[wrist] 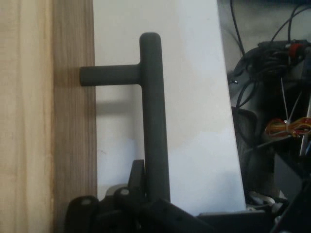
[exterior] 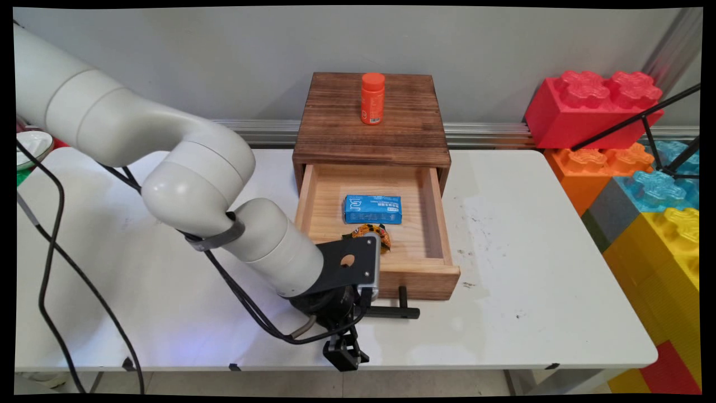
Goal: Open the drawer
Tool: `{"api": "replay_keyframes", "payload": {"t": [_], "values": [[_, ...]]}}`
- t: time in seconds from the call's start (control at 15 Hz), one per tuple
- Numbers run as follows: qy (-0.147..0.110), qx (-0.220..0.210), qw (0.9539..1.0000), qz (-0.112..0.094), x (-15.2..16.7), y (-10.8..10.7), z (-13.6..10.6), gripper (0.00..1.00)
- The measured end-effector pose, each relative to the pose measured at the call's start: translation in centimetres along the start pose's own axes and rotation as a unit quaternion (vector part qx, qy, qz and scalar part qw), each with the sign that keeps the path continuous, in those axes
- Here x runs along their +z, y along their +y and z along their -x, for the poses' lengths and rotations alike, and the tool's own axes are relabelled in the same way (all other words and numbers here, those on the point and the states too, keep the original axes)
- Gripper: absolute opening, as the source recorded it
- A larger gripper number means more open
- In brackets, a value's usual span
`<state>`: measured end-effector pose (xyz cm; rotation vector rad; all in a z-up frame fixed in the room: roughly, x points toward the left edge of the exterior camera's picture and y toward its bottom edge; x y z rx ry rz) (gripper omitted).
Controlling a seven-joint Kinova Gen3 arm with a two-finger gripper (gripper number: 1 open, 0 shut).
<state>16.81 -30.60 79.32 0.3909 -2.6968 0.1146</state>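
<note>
Arm: The white Kinova arm sweeps in from ten o'clock, elbow bent above the table, its forearm angling down toward five o'clock to a wrist just in front of the drawer's left front corner.
Gripper: The black gripper sits low at the drawer front, at six o'clock of the wooden cabinet, turned along the handle's bar.
Fingers: Closed around the dark handle; in the hand view the bar runs straight up out of the linkage, a black finger pressed against its left side.
Handle: A T-shaped bar on a short post fixed to the drawer's front panel, standing clear of the wood and above the white tabletop.
Drawer: The light-wood drawer stands pulled well out from the cabinet toward six o'clock.
Inside the drawer: A blue packet lies flat near the middle; an orange and black patterned item lies just beside it at six o'clock, partly hidden by the wrist plate.
Cabinet top: An orange bottle stands upright near the twelve o'clock edge.
Surroundings: Big toy bricks, red, orange, blue and yellow, are stacked at three o'clock, off the table's end.
</note>
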Motion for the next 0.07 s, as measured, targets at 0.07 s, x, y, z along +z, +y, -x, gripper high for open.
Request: {"api": "replay_keyframes", "payload": {"t": [0.07], "values": [[0.003, 0.001, 1.0, -0.002, -0.23, 0.1, -0.05, 1.0]]}}
